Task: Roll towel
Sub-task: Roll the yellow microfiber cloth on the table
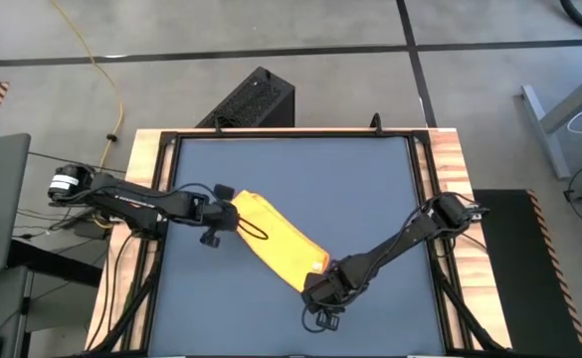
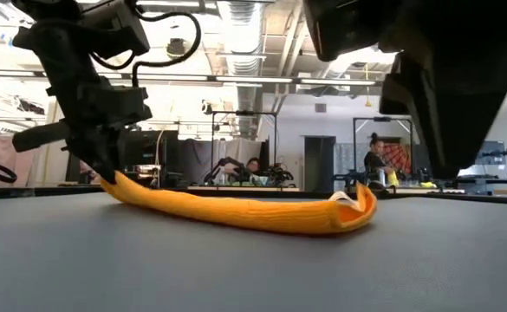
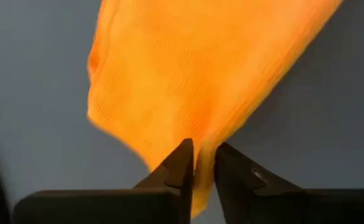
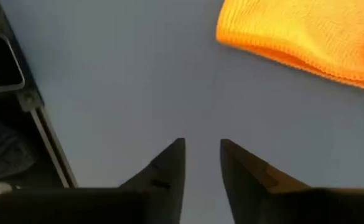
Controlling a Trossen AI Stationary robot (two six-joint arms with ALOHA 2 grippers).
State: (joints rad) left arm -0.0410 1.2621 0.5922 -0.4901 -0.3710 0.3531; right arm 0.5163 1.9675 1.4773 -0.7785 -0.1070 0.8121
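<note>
While the towel (image 1: pixel 274 242) lay as a long, narrow yellow-orange band slanting across the middle of the blue-grey table (image 1: pixel 370 179), both arms reached inward toward its two ends. From the high view, the left gripper (image 1: pixel 225 211) sat at the band's upper-left end, and the left wrist view showed its two dark fingers (image 3: pixel 180 167) parted by only a thin gap with a fold of the orange cloth caught between them, so it was gripping the towel's edge. At table height that same end of the towel (image 2: pixel 236 211) rose slightly off the surface toward the left gripper (image 2: pixel 106 173), while the rest lay flat and the far end curled up in a small fold. The right gripper (image 1: pixel 315 288) was at the band's lower-right end; its wrist view showed the fingers (image 4: pixel 169 165) spread apart over bare tabletop, holding nothing, with the towel (image 4: pixel 306 34) lying near but clear of them. Across the room beyond the table, a person (image 2: pixel 375 160) stood at a workbench.
</note>
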